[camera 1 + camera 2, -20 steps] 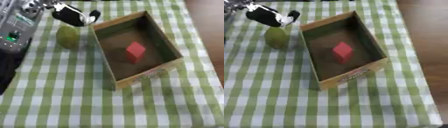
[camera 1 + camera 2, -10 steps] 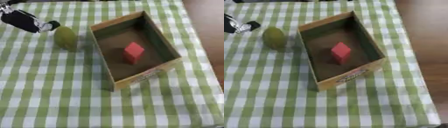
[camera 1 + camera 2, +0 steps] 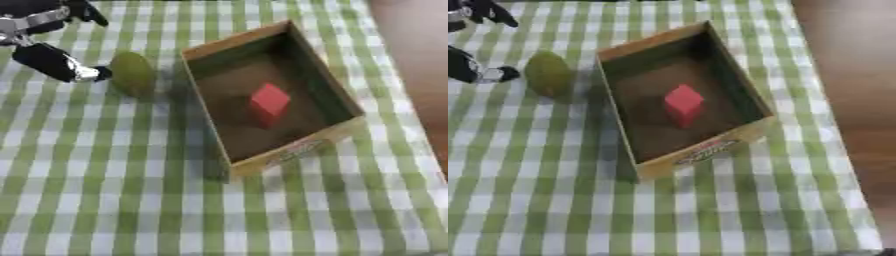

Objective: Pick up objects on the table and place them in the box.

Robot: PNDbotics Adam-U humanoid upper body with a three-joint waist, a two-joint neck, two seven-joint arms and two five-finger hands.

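An open cardboard box (image 3: 335, 99) lies askew on the green checked cloth, and a red block (image 3: 269, 102) stands on its floor. Just left of the box lies a rounded olive-green object (image 3: 131, 73) on the cloth. My left hand (image 3: 51, 61), black with silver parts, comes in from the upper left corner with its fingers spread. One finger reaches toward the green object, its tip right at the object's left side; I cannot tell whether it touches. Nothing sits inside the hand. My right hand shows in neither view.
The table's right edge (image 3: 820, 100) runs close beside the box, with brown floor beyond. Bare checked cloth (image 3: 114, 190) fills the area in front of the box and to the lower left.
My left hand has swung from above the green object, near the box's far left corner, out to the left and down beside the object. The object and box have stayed put.
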